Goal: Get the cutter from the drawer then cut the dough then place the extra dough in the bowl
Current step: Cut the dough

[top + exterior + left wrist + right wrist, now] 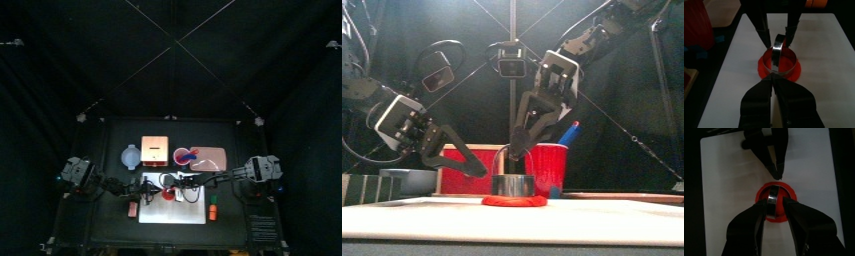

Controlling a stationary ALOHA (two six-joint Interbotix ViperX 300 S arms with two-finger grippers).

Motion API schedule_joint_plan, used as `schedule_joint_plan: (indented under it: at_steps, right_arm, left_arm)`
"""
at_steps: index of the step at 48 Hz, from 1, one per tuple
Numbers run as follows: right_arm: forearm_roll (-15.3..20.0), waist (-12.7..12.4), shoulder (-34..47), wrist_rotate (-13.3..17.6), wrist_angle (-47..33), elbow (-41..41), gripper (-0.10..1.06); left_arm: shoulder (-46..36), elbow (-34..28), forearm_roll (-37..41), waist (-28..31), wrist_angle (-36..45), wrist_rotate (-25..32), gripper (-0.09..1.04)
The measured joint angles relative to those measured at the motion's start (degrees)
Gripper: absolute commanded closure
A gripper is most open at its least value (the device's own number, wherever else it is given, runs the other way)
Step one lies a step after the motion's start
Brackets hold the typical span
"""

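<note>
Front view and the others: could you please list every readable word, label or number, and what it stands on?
None: no readable word, number or sign shows on the cutter, the dough, the red cup or the white cutting board.

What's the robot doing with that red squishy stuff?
It is cutting dough. The right gripper is shut on the round metal cutter, which sits on the flat red dough in the middle of the white cutting board. The left gripper, jaws shut, points at the dough from close beside it and holds nothing. The blue-grey bowl for the extra dough stands behind the board.
</note>
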Motion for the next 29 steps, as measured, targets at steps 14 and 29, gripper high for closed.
schedule_joint_plan:
  at_steps: [14, 29]
  right_arm:
    - [-0.09, -0.09, 0.09, 0.00, 0.88, -1.41, 0.25]
    - [-0.09, -0.09, 1.23, 0.00, 0.97, -1.93, 0.25]
  left_arm:
    - [1.76, -1.23, 0.09, 0.35, 0.00, 0.00, 0.47]
    - [2.81, -2.02, 0.18, 0.79, 0.09, 0.00, 0.47]
